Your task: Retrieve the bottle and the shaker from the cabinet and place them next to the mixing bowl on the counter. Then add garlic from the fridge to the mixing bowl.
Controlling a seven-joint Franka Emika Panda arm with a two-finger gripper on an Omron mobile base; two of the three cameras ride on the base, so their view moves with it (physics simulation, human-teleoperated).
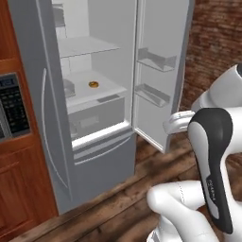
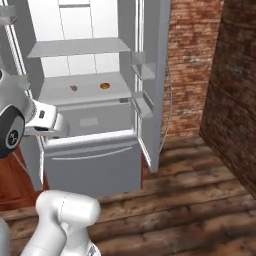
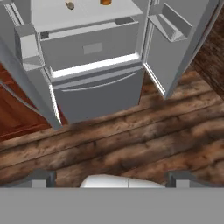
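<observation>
In the left base view a reddish-brown wooden panel with a dark keypad appliance (image 1: 13, 108) set into it fills the left edge. Right of it stands the fridge (image 1: 94, 156), tall and grey, both upper doors swung open on a white interior. An orange-brown ring-shaped food item (image 1: 93, 84) lies on the middle white shelf, left of centre in the frame. The right door (image 1: 160, 71) carries two grey bins on its inner face. A brick wall (image 1: 212, 42) fills the upper right, and the white arm with its dark joint rises at the lower right over the plank floor (image 1: 123, 194).

In the right base view the fridge sits in the upper left half. On its middle shelf the garlic (image 2: 73, 88), a small pale tan bulb, lies left of the ring-shaped item, the two apart on the same shelf. A grey drawer sits below the shelf, and the closed lower freezer front beneath that. The arm crosses the left edge in front of the fridge. Brick walls take the upper centre and the right side.

In the hand view the garlic shows at the very top edge, left of centre, with the ring-shaped item to its right, the latter partly cut off. The gripper (image 3: 112, 178) hangs over the wooden floor in front of the fridge, well apart from the shelf; its two dark fingertips (image 3: 41, 177) stand wide apart at the lower left and lower right, with nothing between them.
</observation>
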